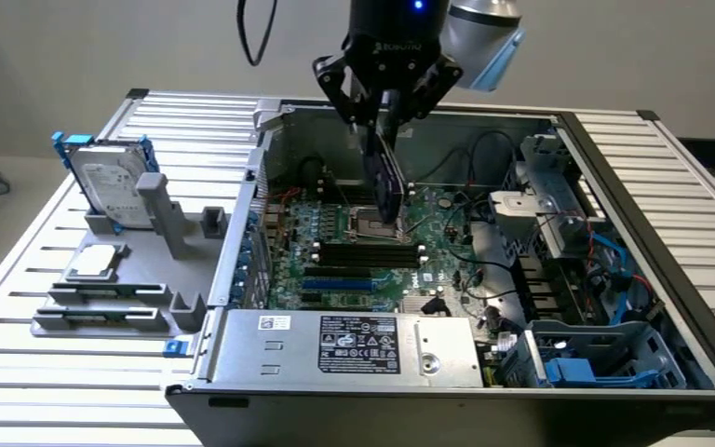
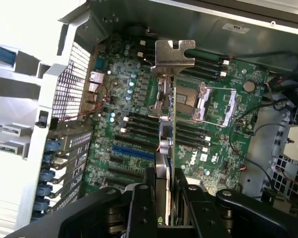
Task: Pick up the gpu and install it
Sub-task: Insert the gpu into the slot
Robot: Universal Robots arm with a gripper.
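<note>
My gripper (image 1: pixel 384 116) is shut on the gpu (image 1: pixel 384 182), a thin card with a green board that hangs edge-down over the open computer case. In the wrist view the gpu (image 2: pixel 168 144) runs away from my gripper (image 2: pixel 168 198), with its silver metal bracket (image 2: pixel 173 57) at the far end. The card hovers above the green motherboard (image 1: pixel 332 251), over the CPU socket (image 1: pixel 376 222) and black memory slots. It is clear of the board, not seated in a slot.
The case (image 1: pixel 631 214) has tall walls, cables and a drive cage at the exterior view's right, and a power supply (image 1: pixel 351 346) at the front. A grey fixture (image 1: pixel 134 279) holds a silver hard drive in a blue frame (image 1: pixel 109 186) at the exterior view's left.
</note>
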